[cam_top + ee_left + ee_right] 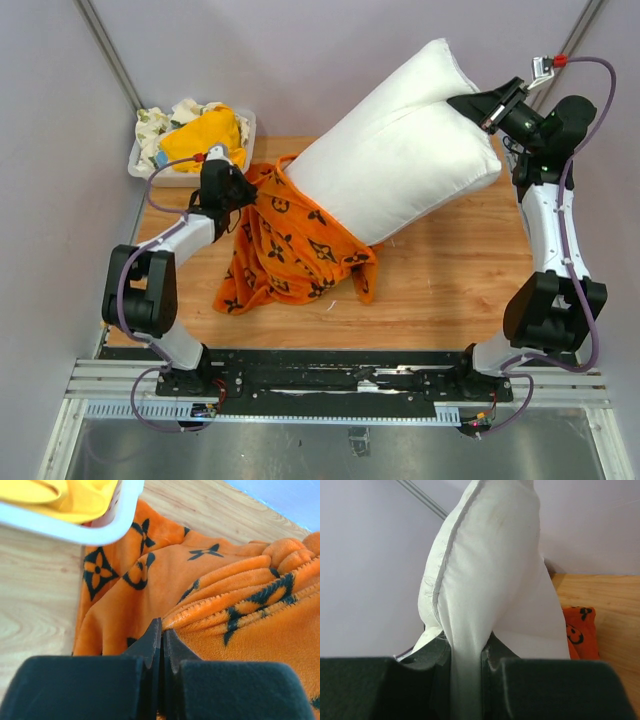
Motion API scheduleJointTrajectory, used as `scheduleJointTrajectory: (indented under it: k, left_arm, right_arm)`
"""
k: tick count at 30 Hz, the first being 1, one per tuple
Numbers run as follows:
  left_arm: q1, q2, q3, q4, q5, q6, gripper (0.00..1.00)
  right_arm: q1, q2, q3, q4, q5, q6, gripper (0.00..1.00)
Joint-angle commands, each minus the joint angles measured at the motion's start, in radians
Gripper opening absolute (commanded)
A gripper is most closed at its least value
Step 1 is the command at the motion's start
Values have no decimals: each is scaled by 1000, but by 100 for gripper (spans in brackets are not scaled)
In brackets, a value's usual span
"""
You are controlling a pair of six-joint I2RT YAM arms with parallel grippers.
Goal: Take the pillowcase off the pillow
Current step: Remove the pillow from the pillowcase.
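On the wooden table (450,280) the white pillow (400,160) slants up toward the far right. Its lower left end sits inside the orange monogram pillowcase (290,255), which lies bunched on the table left of centre, just beside a white bin (135,165) holding a yellow cloth (205,135). The right gripper (490,110) is clamped on the pillow's raised end, while the left gripper (161,627) has its jaws pressed together at a folded hem of the pillowcase, though whether any cloth is caught between them cannot be told.
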Motion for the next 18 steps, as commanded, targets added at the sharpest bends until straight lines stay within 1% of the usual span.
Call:
scheduleJointTrajectory:
  k: [1, 3, 4, 6, 8, 12, 14, 15, 16, 17, 18]
  left_arm:
    - [35, -135, -144, -48, -210, 41, 0]
    - [-20, -225, -205, -23, -245, 46, 3]
    - [-60, -276, -228, -15, -294, 51, 5]
    - [-155, -345, -267, -5, -375, 54, 10]
    - [-265, -395, -300, 22, -436, 52, 14]
    - [-477, -429, -356, 57, -512, 29, 19]
    - [-553, -430, -382, 57, -533, 4, 23]
    - [-564, -432, -394, 49, -532, -11, 25]
    - [-565, -439, -402, 35, -529, -26, 30]
    - [-565, -452, -404, 21, -535, -31, 42]
    - [-565, -471, -401, 6, -549, -28, 58]
  right_arm:
    - [-64, -47, 36, 247, 125, 85, 1]
    - [-63, -56, -1, 230, 127, 65, 1]
    - [-62, -56, -15, 214, 126, 49, 1]
    - [-52, -44, -15, 139, 126, 8, 1]
    - [-37, -11, -10, 105, 121, -5, 1]
    - [-7, 44, 20, 88, 89, -12, 1]
    - [3, 59, 37, 60, 70, -35, 1]
    - [5, 60, 41, 51, 65, -44, 1]
    - [6, 60, 40, 46, 62, -52, 1]
    - [6, 56, 38, 36, 61, -63, 1]
    - [6, 53, 37, 24, 60, -77, 1]
